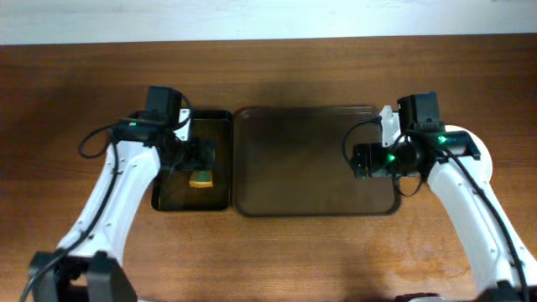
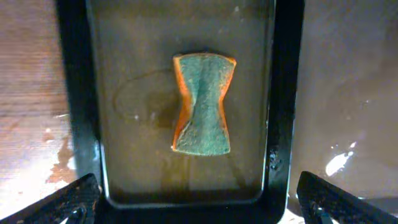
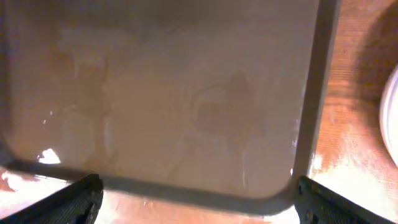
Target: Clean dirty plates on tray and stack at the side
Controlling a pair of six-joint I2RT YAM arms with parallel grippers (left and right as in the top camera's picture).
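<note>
The dark brown tray (image 1: 285,159) lies mid-table with nothing on it; its floor fills the right wrist view (image 3: 186,81). White plates (image 1: 487,166) sit on the table right of the tray, mostly hidden under my right arm; one rim shows in the right wrist view (image 3: 392,118). I cannot tell how many there are. My right gripper (image 1: 359,159) is open and empty over the tray's right part (image 3: 199,199). My left gripper (image 1: 200,156) is open and empty above the narrow black tray (image 2: 199,200).
The narrow black tray (image 1: 168,197) stands left of the brown tray. It holds a green-and-orange sponge (image 1: 200,179), pinched at the middle, in the left wrist view (image 2: 202,106). Wet smears mark the wooden table (image 2: 37,124).
</note>
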